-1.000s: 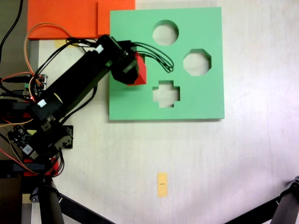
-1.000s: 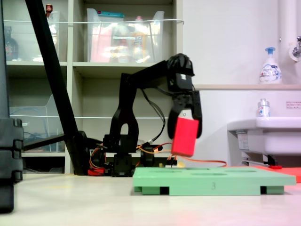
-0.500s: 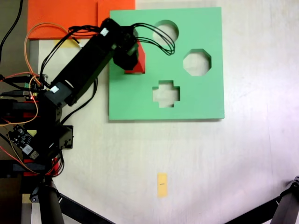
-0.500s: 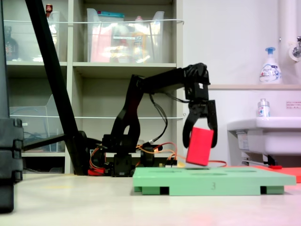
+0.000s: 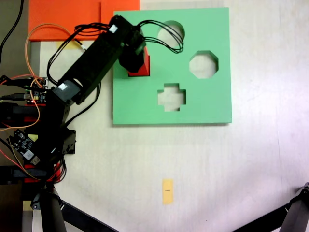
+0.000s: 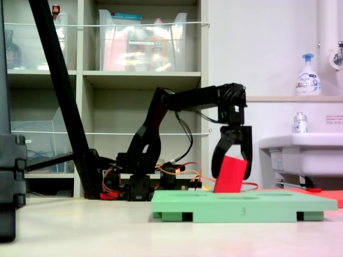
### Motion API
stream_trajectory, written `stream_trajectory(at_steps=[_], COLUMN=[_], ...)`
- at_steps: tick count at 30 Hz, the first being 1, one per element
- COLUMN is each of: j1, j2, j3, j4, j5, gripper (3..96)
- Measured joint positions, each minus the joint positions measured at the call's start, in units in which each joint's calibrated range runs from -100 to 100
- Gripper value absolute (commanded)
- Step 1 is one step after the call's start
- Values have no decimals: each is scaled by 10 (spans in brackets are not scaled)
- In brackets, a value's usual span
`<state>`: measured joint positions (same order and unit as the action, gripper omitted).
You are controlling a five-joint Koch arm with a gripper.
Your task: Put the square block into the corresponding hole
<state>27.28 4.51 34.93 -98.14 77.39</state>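
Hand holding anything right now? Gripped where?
Yes: the hand holds the red square block by its upper end, tilted, its lower end at the green board.
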Motion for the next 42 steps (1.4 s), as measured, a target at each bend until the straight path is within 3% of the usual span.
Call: stream_trajectory(at_steps=[10, 12, 16, 22, 34, 42], j1=[2, 3, 5, 8, 9, -12], j2=[89, 100, 120, 112, -67, -393], j3=[30, 35, 39, 39, 35, 131], j4=[-19, -19, -19, -18, -18, -18], j5=[0, 0, 0, -3, -35, -235], gripper=[363, 518, 607, 887, 893, 836])
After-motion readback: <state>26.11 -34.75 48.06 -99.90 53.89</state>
